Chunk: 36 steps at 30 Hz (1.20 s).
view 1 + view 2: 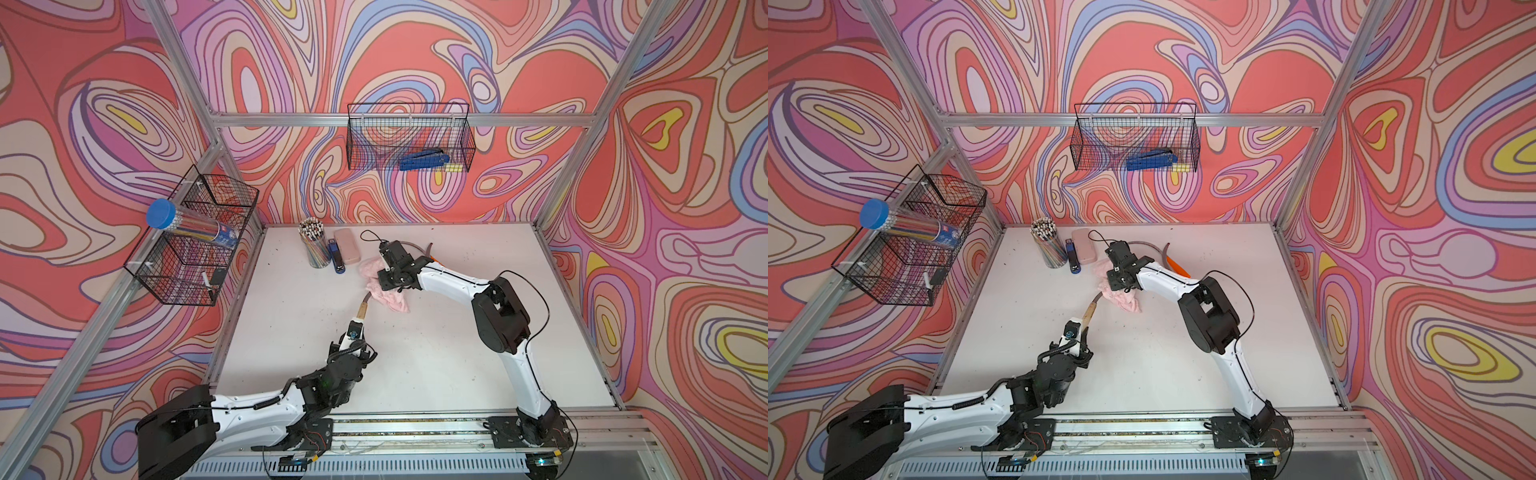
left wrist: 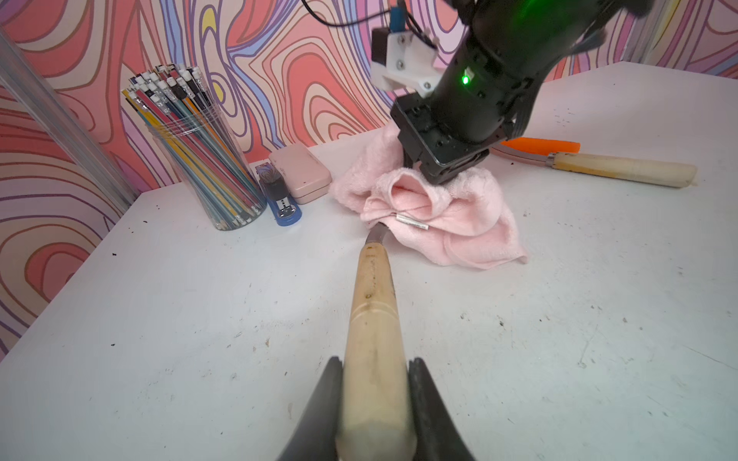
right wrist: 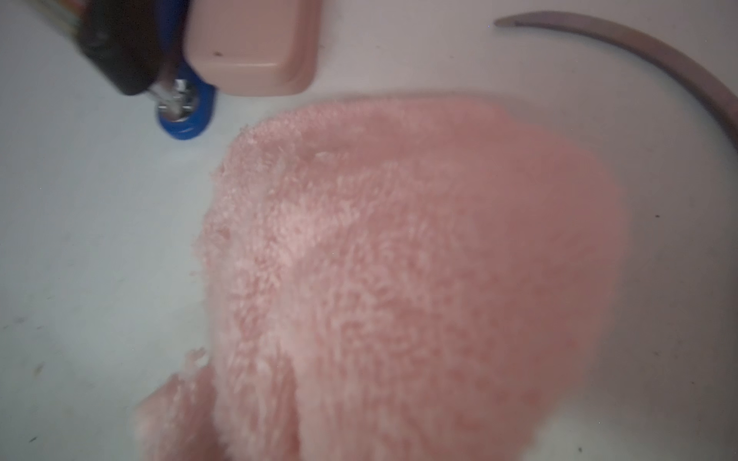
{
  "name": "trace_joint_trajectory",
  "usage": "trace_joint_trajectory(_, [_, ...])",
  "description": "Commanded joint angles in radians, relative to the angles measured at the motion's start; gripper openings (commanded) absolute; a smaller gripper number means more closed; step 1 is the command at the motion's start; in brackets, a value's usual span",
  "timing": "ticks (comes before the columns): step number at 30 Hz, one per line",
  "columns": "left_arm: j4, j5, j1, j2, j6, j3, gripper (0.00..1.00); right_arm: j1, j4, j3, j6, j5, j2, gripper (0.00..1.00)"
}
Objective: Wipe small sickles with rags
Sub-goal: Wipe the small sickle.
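Left wrist view: left hand [image 2: 375, 383] clamps the sickle [image 2: 373, 303] by its stiff wooden handle, likely the safe hold; its blade lies under the soft, limp rag [image 2: 459, 223] on the tabletop [image 2: 199, 319], which the closed right hand [image 2: 451, 167] pinches.

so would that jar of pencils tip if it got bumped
Probably: the pencil jar is tall and narrow, pencils sticking out above its rim, so it looks top-heavy. Its clear smooth wall may be slippery to grip.

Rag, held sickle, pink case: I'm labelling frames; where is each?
Rag [image 2: 471, 235], left wrist view, flat lower fold.
Held sickle [image 2: 373, 311], left wrist view, wooden handle.
Pink case [image 2: 300, 171], left wrist view, lid.
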Motion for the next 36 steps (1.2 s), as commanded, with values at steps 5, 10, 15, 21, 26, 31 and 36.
trace_joint_trajectory(5, [0.002,-0.01,0.001,-0.014,-0.016,-0.008,0.0,-0.079,-0.059,-0.056,0.022,0.107,-0.013,0.0])
trace_joint_trajectory(10, [0.006,-0.011,0.001,-0.014,-0.016,-0.008,0.0,-0.075,-0.038,-0.118,0.025,0.063,-0.091,0.0])
trace_joint_trajectory(15, [0.005,-0.011,0.0,-0.014,-0.016,-0.008,0.0,0.021,-0.05,-0.074,0.005,0.047,-0.087,0.0])
trace_joint_trajectory(21, [0.008,-0.01,0.001,-0.014,-0.015,-0.009,0.0,0.133,-0.065,0.006,-0.024,-0.041,-0.067,0.0])
trace_joint_trajectory(26, [0.015,-0.013,0.001,-0.01,-0.013,-0.009,0.0,0.205,-0.017,-0.065,-0.026,-0.055,-0.172,0.0])
trace_joint_trajectory(31, [0.013,-0.011,0.001,-0.012,-0.013,-0.011,0.0,0.213,0.057,-0.167,-0.01,-0.089,-0.241,0.0])
trace_joint_trajectory(36, [0.004,-0.008,0.001,-0.026,-0.016,-0.013,0.0,0.166,0.031,-0.135,0.005,-0.092,-0.154,0.0])
